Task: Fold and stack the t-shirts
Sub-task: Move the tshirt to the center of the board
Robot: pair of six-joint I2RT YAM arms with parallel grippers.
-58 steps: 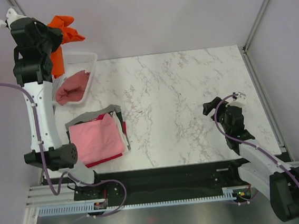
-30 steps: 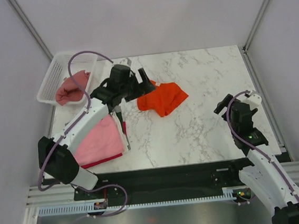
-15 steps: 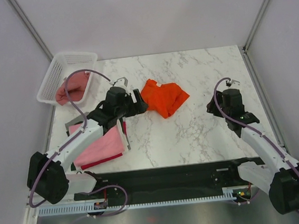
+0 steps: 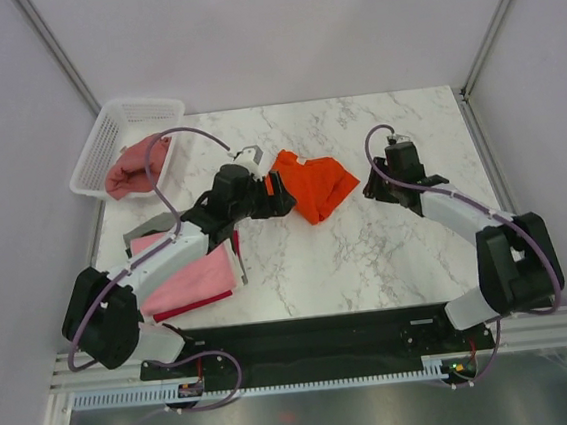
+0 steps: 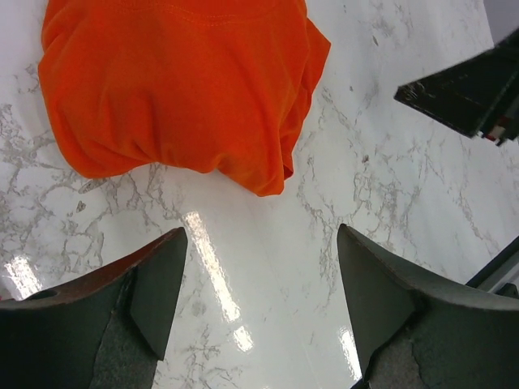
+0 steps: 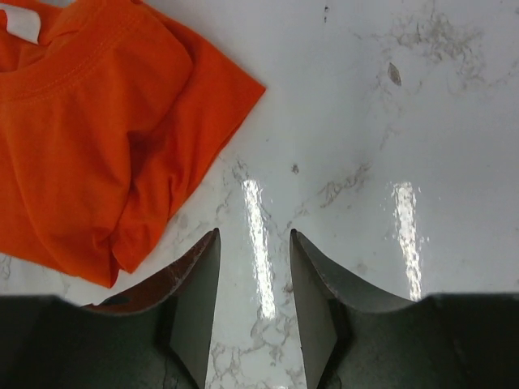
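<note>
A crumpled bright orange t-shirt lies loose on the marble table. My left gripper sits at its left edge, open, with only bare table between the fingers; in the left wrist view the orange shirt lies just ahead of the left gripper. My right gripper is just off the shirt's right edge, jaws partly apart and empty. In the right wrist view the orange shirt lies ahead and to the left of the right gripper. A folded light pink t-shirt tops a stack at the left.
A white mesh basket at the back left holds a dusty rose t-shirt. Grey, dark and red layers show under the pink one. Metal frame posts run along the back corners. The right arm's tip shows in the left wrist view.
The orange shirt was carried from above the basket to the table and let go. The right arm has swung in to its right edge, its jaws narrowing. The left gripper stays beside it.
</note>
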